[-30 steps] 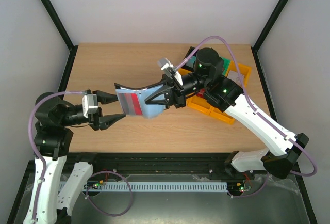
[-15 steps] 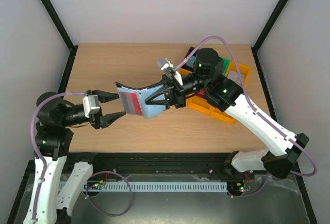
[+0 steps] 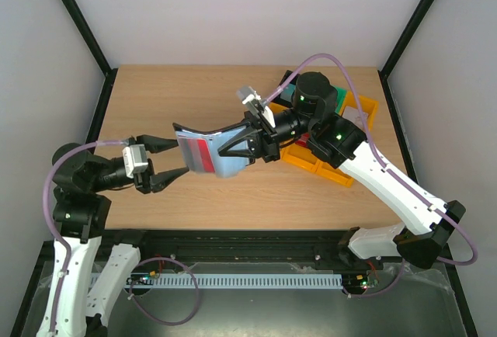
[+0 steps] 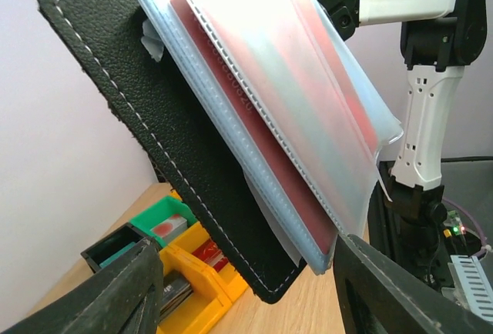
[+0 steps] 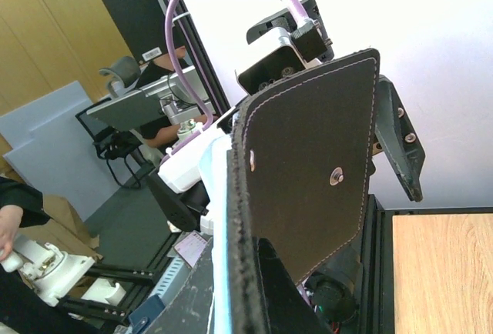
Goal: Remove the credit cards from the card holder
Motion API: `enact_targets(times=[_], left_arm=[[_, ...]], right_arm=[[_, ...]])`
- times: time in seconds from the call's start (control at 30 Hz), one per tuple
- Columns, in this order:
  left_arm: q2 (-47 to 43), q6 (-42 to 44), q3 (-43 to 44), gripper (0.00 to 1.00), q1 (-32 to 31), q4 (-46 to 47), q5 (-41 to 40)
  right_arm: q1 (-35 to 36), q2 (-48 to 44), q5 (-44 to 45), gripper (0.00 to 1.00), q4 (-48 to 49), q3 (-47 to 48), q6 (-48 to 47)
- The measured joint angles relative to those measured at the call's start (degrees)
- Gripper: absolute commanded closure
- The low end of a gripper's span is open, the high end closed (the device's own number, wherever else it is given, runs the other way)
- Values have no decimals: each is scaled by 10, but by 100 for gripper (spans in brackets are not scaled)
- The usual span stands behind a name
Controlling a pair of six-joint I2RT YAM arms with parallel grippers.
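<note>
Above the table's (image 3: 155,96) middle, card holder (image 3: 208,151) hung clenched in right gripper (image 3: 233,149); left gripper (image 3: 182,158) stood released beside it, red card (image 3: 203,154) awaiting extraction, likely needing an edge pinch.

White arm links (image 3: 392,185), black joints, green status lights (image 3: 337,133), lilac cables (image 3: 46,197), black tapered left claw (image 3: 180,158).

1. I'm seeing the card holder (image 3: 221,162) open and up in mid-air, tilted, its black stitched cover behind and its pale blue-grey sleeves fanned out in front.
2. One red card (image 3: 204,154) sits tucked inside a translucent sleeve, showing through it.
</note>
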Motion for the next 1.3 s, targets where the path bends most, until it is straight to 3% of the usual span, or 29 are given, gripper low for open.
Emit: enact_targets(times=[0.43, 0.73, 1.0, 1.3], left_arm=[[9, -124, -31, 36, -7, 136, -18], [27, -111, -32, 36, -13, 132, -21], [35, -175, -52, 31, -27, 201, -19], [21, -271, -52, 26, -45, 259, -5]], right_arm=[[13, 5, -1, 97, 3, 4, 6], [15, 5, -6, 97, 19, 6, 17], [16, 4, -7, 98, 29, 6, 21], [16, 7, 54, 98, -32, 18, -44]])
